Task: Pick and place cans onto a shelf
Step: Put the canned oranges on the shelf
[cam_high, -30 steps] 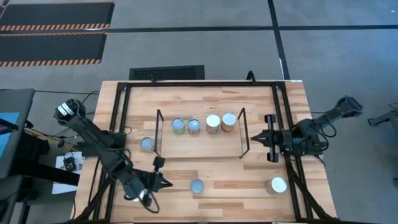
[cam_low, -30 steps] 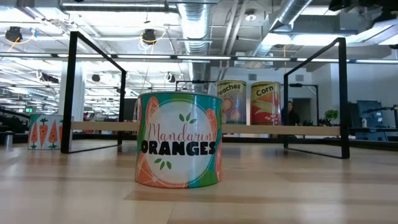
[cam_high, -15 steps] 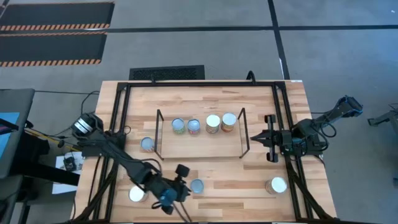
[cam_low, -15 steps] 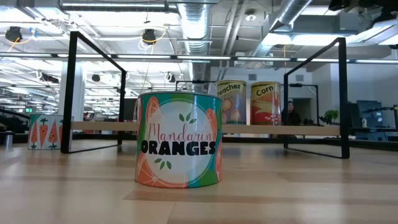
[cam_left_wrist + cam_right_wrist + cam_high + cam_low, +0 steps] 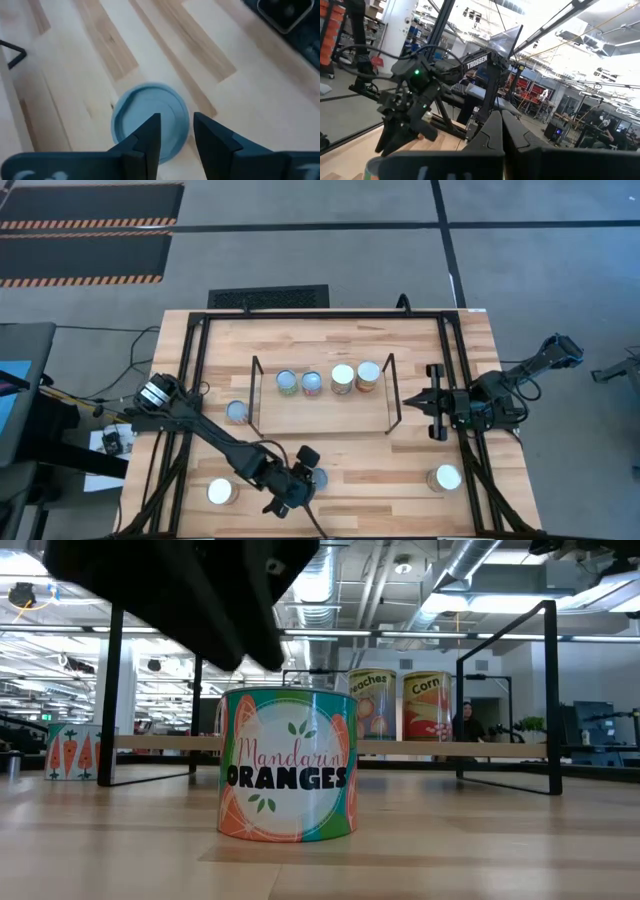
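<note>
A blue-topped can [image 5: 318, 478] stands near the table's front edge; in the low view it is the Mandarin Oranges can [image 5: 288, 778]. My left gripper [image 5: 176, 125] hangs open just above it, its fingers pointing down over the lid [image 5: 145, 117] and, in the low view, clear of the can's top. Several cans [image 5: 328, 380] stand in a row on the shelf [image 5: 320, 416]. My right gripper [image 5: 410, 402] waits shut at the shelf's right end.
A blue-topped can [image 5: 237, 412] stands left of the shelf. White-topped cans stand near the front left [image 5: 220, 492] and the front right [image 5: 446, 477]. A black frame [image 5: 196, 360] edges the table. Bare wood lies between the shelf and the front cans.
My left gripper has swung along the table's near edge toward the right. It has uncovered the white-topped can at the front left and now hangs over the blue-topped can, where it has come into the low view from above. No can has moved.
</note>
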Available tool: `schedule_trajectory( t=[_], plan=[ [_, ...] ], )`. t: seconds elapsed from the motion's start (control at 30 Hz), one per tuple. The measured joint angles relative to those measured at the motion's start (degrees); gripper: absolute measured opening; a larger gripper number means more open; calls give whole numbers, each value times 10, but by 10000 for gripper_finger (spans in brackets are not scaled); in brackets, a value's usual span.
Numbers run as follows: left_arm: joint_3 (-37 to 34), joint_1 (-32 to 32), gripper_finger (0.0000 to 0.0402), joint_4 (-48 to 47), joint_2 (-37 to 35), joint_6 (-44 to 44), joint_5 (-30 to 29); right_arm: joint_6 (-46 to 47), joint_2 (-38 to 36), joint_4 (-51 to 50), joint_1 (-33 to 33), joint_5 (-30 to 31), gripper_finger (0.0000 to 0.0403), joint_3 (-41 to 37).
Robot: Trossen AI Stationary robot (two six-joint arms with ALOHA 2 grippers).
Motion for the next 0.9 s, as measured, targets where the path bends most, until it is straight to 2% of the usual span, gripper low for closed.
schedule_trajectory(
  t=[0.4,0.67,0.83,0.9],
  plan=[
    [-5,7,65,-18,10,14,9,-29,0,19,0,-2,4,0],
    [-1,10,56,0,35,34,-3,-40,0,27,0,-2,4,0],
    [23,9,11,-44,30,47,-12,-40,-1,27,0,-2,3,0],
    [48,9,9,-66,20,44,-30,-40,0,25,0,-2,3,0]
  ],
)
